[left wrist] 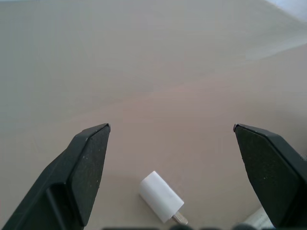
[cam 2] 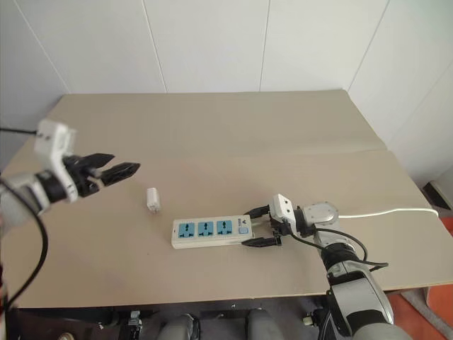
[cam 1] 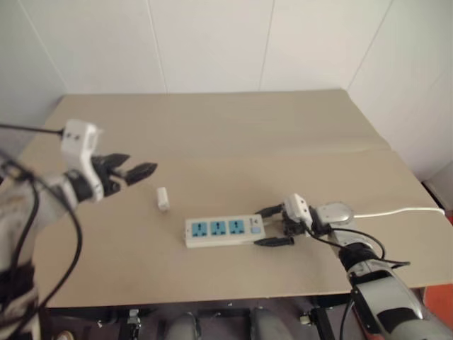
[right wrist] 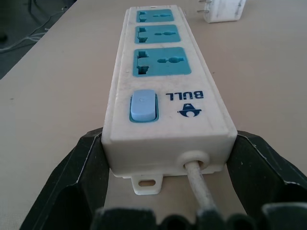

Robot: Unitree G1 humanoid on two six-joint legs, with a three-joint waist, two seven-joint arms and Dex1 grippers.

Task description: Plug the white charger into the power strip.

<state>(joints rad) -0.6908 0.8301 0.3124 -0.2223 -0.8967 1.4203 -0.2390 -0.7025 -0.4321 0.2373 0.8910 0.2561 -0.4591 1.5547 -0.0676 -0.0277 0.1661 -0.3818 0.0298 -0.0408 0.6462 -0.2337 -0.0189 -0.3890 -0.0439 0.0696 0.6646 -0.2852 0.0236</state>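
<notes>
The white charger lies on the table — left of and behind the power strip.

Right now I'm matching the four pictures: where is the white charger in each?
Left eye: white charger left of the power strip.
Right eye: left of the strip.
Left wrist: bottom centre.
Right wrist: top right.
Shared landmark: the strip's blue sockets.

the power strip cord goes under the picture's edge; the white charger is cut off at the top.
</notes>
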